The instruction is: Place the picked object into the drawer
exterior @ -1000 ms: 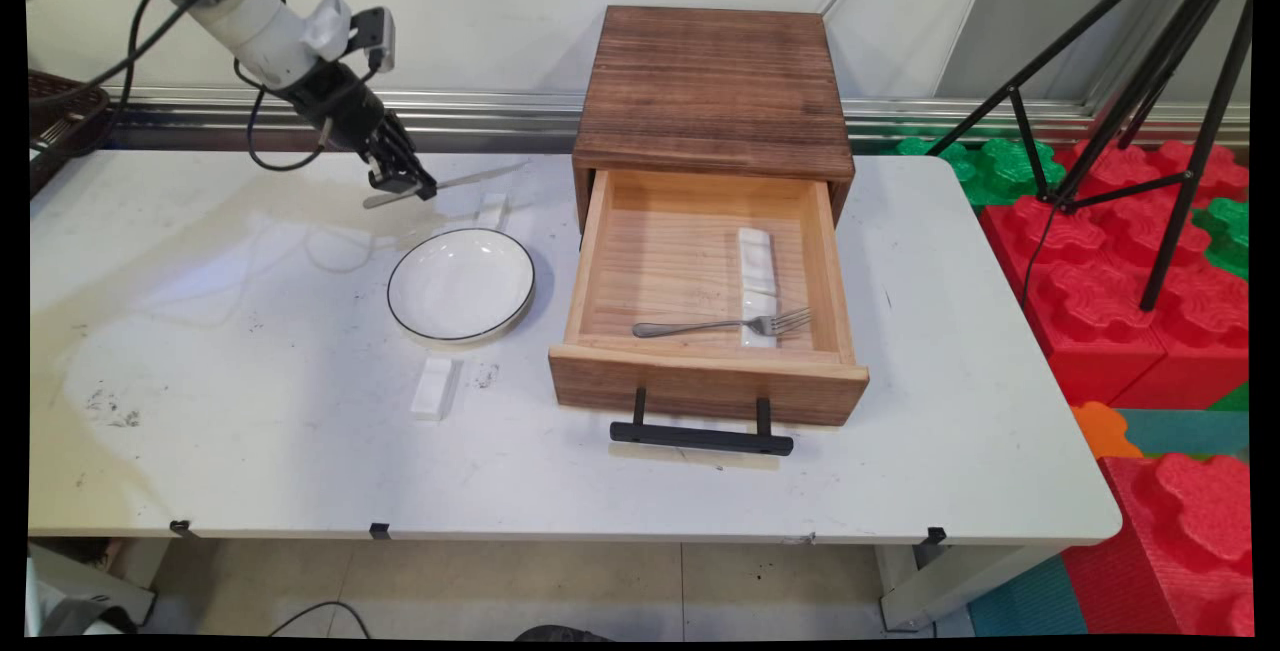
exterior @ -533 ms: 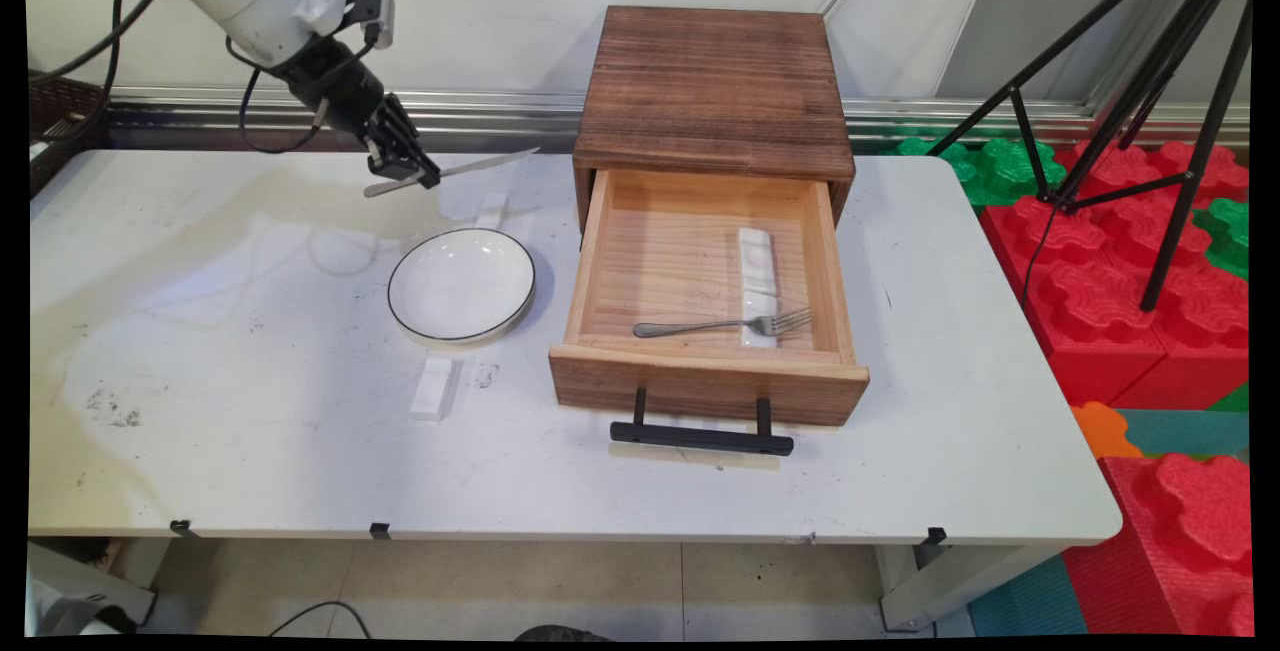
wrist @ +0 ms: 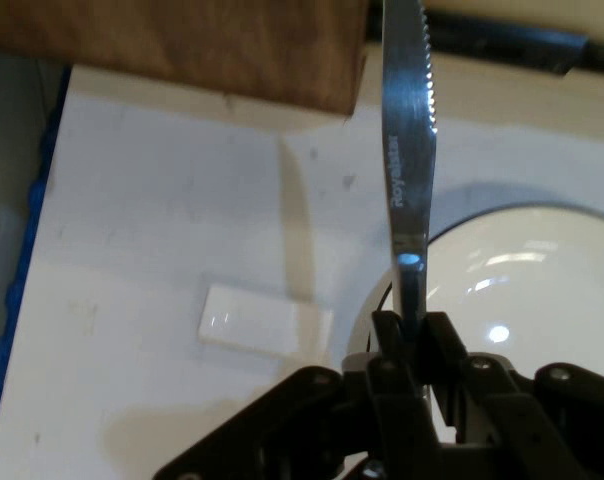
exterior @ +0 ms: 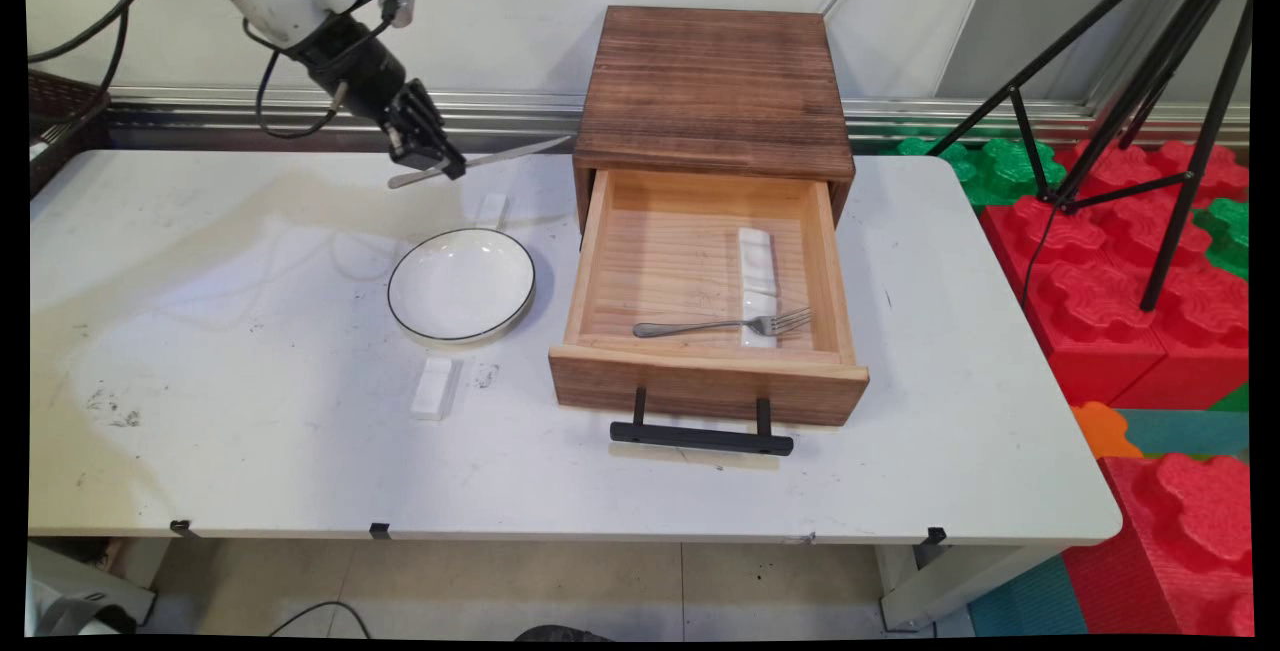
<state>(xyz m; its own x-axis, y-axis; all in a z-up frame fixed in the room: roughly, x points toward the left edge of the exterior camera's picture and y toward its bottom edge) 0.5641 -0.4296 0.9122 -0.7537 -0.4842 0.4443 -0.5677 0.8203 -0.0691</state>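
Gripper (exterior: pixel 445 167) clamped on knife (wrist: pixel 408 170) handle, held in air above plate (exterior: pixel 461 284), near drawer box (exterior: pixel 712 91).

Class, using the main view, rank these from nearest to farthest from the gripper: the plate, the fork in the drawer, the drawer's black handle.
1. The plate, on the table just below the gripper, which holds a knife.
2. The fork, in the open drawer to the right.
3. The black handle, on the drawer's front, nearest the camera.
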